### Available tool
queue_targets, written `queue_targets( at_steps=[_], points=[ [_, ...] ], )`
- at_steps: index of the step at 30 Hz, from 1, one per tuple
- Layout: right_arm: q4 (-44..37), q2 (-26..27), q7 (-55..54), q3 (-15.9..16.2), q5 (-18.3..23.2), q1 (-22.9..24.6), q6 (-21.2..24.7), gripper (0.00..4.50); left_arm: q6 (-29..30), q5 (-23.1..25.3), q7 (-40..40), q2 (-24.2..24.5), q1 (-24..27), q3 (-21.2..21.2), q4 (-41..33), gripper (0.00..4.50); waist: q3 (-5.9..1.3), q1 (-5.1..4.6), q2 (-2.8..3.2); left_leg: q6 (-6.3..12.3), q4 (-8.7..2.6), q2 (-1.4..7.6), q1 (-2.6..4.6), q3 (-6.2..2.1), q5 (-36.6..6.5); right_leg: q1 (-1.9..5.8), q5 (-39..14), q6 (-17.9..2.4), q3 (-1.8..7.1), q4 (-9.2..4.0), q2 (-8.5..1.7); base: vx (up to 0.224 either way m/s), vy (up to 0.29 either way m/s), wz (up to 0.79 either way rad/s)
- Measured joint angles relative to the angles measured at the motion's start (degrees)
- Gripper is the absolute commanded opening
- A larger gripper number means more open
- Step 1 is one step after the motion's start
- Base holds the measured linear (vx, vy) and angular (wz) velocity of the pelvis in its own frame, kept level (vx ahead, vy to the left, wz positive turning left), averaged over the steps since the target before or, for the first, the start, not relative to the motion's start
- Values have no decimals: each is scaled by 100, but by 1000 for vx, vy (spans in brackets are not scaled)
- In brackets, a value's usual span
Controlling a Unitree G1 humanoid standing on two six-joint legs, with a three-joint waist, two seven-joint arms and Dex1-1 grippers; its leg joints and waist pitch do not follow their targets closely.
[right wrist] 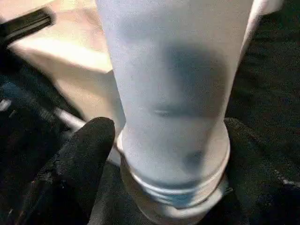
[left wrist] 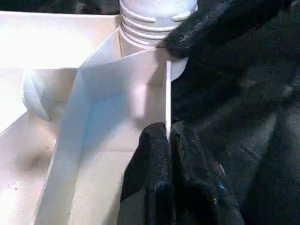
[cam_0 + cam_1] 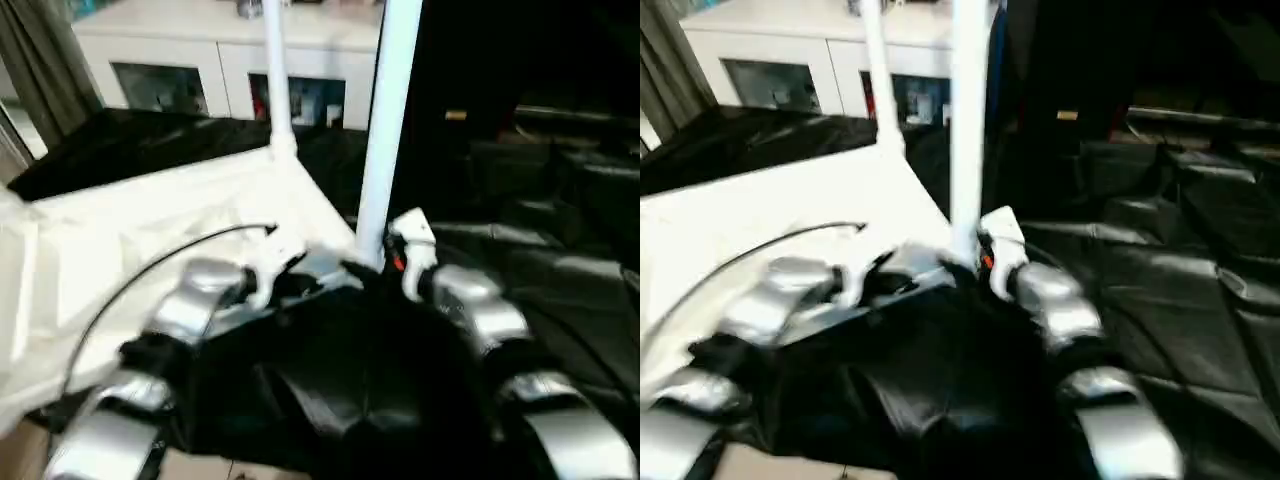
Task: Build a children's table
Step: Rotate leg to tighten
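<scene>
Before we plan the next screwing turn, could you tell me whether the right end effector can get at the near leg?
Probably yes: the right end effector already straddles the near leg at its threaded base, one finger on each side, nothing between.

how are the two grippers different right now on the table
The left gripper is shut, pinching the thin rim wall of the white tabletop; the right gripper stands wide, a finger on each side of the near leg just above its threaded base. The left holds a flat edge, the right brackets a round upright tube. Both work at the same near corner of the upturned top.
</scene>
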Motion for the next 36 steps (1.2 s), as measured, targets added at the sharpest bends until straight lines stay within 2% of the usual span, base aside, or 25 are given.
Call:
queue_targets(
  at_steps=[5, 8, 9, 12, 14, 20, 22, 27, 30, 33, 36],
  points=[
    [-310, -268, 912, 218, 66, 172, -3, 379, 38, -202, -627, 372, 236, -56, -321, 0, 2, 0, -4, 7, 1, 0, -9, 4, -5, -7, -6, -4, -2, 0, 0, 0, 0, 0],
    [-404, -311, 1155, 234, 65, 240, -4, 379, 47, -204, -827, 483, 301, -102, -452, 0, 4, 10, -8, 6, 7, 2, -7, 4, -5, -7, -6, -4, -3, 1, 0, 0, 0, 0],
    [-441, -316, 1208, 248, 65, 256, 2, 355, 54, -208, -873, 508, 323, -107, -490, 0, 4, 15, -8, 6, 9, 2, -3, 4, -5, -7, -5, -4, -3, 1, -2, 0, 0, 0],
    [-488, -339, 1300, 297, 65, 261, 35, 341, 79, -212, -985, 578, 378, -112, -588, 0, 3, 15, -15, 6, 14, 3, 5, 4, -5, -6, -4, -5, -2, 2, -3, 0, 0, 0],
    [-513, -345, 1317, 333, 74, 263, 42, 308, 93, -213, -995, 591, 417, -106, -653, 0, 3, 13, -21, 6, 13, 3, 5, 4, -5, -6, -4, -5, -3, 2, -3, 0, 0, 0],
    [-531, -264, 1234, 310, 120, 312, 70, 283, 101, -220, -939, 520, 430, -105, -662, 0, 0, 16, -25, 6, 11, 2, 5, 4, -5, -6, -5, -5, -3, 2, -2, 0, 0, 0],
    [-495, -201, 947, 259, 89, 321, 69, 282, 101, -199, -746, 451, 429, -87, -628, 0, -1, 13, -27, 5, 15, 2, 5, 5, -4, -2, -3, -7, -2, 5, -3, 0, 0, 0],
    [1, 336, -1009, -143, -59, 116, 36, 278, 103, 63, 381, -124, 9, 8, 36, 0, -4, -45, -29, -1, 22, -4, 27, 7, 2, 23, -13, 20, 7, 6, -5, 0, 0, 0],
    [94, 483, -1544, -250, -65, 72, 64, 278, 116, 121, 710, -297, -80, 18, 177, 0, -10, -55, -22, -1, 21, -5, 28, 7, 2, 27, -12, 21, 8, 5, -8, 0, 0, 0],
    [459, 814, -2651, -494, -92, -206, 73, 277, 207, 248, 1319, -680, -346, 130, 563, 0, -12, -56, -18, -1, 21, -6, 27, 6, 2, 23, -7, 21, 8, 4, -8, 0, 0, 0],
    [698, 933, -3168, -584, -124, -372, 21, 277, 245, 261, 1589, -878, -461, 155, 726, 0, -17, -57, -9, -1, 22, -6, 21, 7, 2, 27, -6, 20, 10, 4, -14, 0, 0, 0]
  ],
)
